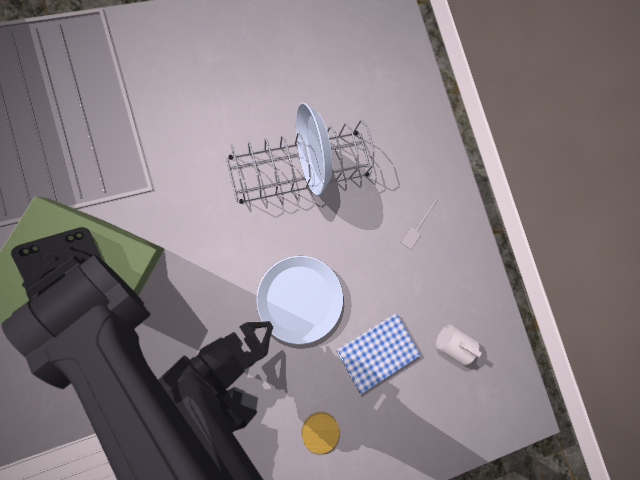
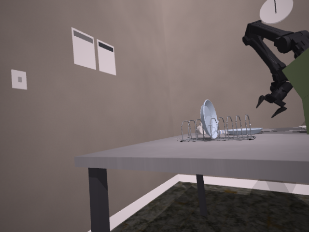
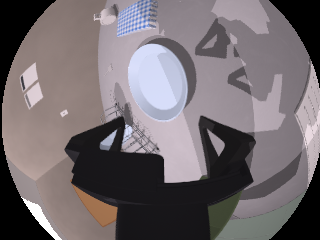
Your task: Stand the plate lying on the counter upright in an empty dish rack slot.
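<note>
Taupe wall (image 2: 149,62), grey table (image 2: 174,159) — mottled dark floor (image 2: 224,212)
</note>
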Controlling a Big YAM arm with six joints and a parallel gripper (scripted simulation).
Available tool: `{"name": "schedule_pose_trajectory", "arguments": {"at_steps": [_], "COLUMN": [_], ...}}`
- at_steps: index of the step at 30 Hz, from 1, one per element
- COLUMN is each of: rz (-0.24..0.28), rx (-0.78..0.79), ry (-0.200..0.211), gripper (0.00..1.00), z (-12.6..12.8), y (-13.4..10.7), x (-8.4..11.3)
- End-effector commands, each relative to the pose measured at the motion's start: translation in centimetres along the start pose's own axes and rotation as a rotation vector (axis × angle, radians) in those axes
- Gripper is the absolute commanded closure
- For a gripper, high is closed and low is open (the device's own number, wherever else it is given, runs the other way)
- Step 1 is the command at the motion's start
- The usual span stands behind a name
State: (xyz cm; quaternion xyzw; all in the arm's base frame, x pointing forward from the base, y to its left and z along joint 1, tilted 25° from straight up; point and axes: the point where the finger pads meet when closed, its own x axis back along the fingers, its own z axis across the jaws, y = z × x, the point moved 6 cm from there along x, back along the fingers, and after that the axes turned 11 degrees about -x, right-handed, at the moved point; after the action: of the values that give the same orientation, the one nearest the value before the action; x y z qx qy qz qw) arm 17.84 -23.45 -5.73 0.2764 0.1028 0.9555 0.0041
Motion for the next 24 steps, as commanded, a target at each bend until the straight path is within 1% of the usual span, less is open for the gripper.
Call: {"name": "schedule_pose_trajectory", "arguments": {"at_steps": [1, 2, 3, 24], "rz": [-0.004, -0.003, -0.002, -0.002], "rx": [0.001, -0.001, -0.002, 0.0], "ry": [0.011, 0.011, 0.01, 0.01], "gripper": [0.0, 0.0, 0.74, 0.74], "z": [0.61, 0.56, 0.54, 0.54], "y": [-0.01, -0.07, -0.09, -0.09], "x": [-0.14, -0.16, -0.17, -0.17]}}
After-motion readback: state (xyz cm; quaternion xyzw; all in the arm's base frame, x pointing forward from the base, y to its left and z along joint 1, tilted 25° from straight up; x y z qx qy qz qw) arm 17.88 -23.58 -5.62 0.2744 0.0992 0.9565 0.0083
